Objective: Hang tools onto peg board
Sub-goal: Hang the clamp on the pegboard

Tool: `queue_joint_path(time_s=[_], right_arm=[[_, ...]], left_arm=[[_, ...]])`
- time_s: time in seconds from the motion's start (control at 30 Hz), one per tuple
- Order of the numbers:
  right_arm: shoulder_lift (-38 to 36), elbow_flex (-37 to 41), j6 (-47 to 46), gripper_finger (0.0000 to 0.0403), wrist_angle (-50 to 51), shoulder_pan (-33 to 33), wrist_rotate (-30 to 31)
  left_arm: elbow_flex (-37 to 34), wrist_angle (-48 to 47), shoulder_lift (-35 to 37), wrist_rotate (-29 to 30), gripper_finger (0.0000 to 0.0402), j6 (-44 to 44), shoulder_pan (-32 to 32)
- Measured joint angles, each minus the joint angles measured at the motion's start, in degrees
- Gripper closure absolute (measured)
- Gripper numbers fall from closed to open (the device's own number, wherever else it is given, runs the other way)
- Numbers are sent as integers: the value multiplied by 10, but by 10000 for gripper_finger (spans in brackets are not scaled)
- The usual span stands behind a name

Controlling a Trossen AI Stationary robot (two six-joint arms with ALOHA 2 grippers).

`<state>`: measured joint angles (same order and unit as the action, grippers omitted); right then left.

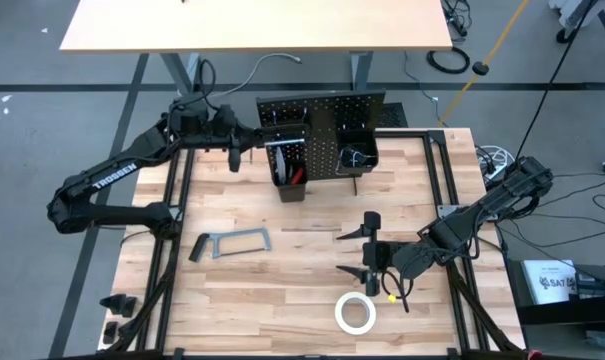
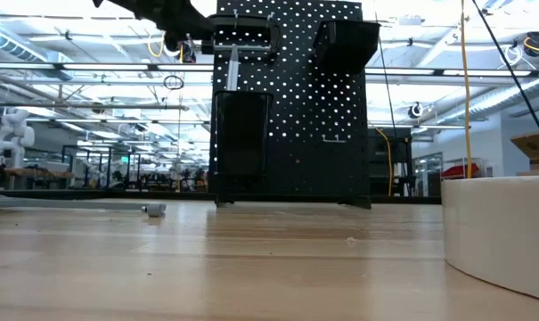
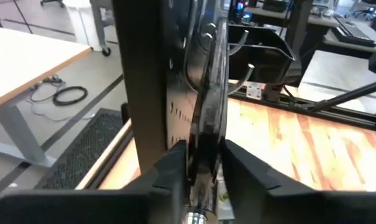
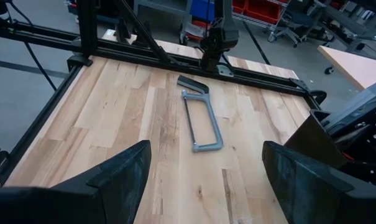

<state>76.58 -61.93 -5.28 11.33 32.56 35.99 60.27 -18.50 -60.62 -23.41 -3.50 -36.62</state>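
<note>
Clamping a slim dark tool [image 3: 207, 118] between its fingers [image 3: 250, 177], left claw [image 1: 234, 152] at the upper left edge of the peg board [image 1: 327, 110], tool's long axis running up alongside the panel face toward a silver hook [image 3: 203, 43]; exact tool hard to tell. Waiting high over the counter [image 1: 262, 290], right claw [image 1: 374, 250] spread wide apart, nearer the grey hacksaw [image 1: 232, 243], flat, long axis across the counter, and the white tape roll [image 1: 355, 312].
</note>
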Motion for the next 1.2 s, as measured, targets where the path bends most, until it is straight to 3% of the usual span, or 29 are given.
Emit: queue_joint_path(time_s=[0.13, 0.8, 1.2], right_arm=[[0, 0, 1, 101, 0, 0, 0], [0, 0, 4, 101, 0, 0, 0], [0, 0, 1, 101, 0, -10, -1]], left_arm=[[0, 12, 0, 3, 364, -4, 0], [-1, 47, 0, -3, 364, 4, 0], [0, 82, -19, -6, 364, 23, 32]])
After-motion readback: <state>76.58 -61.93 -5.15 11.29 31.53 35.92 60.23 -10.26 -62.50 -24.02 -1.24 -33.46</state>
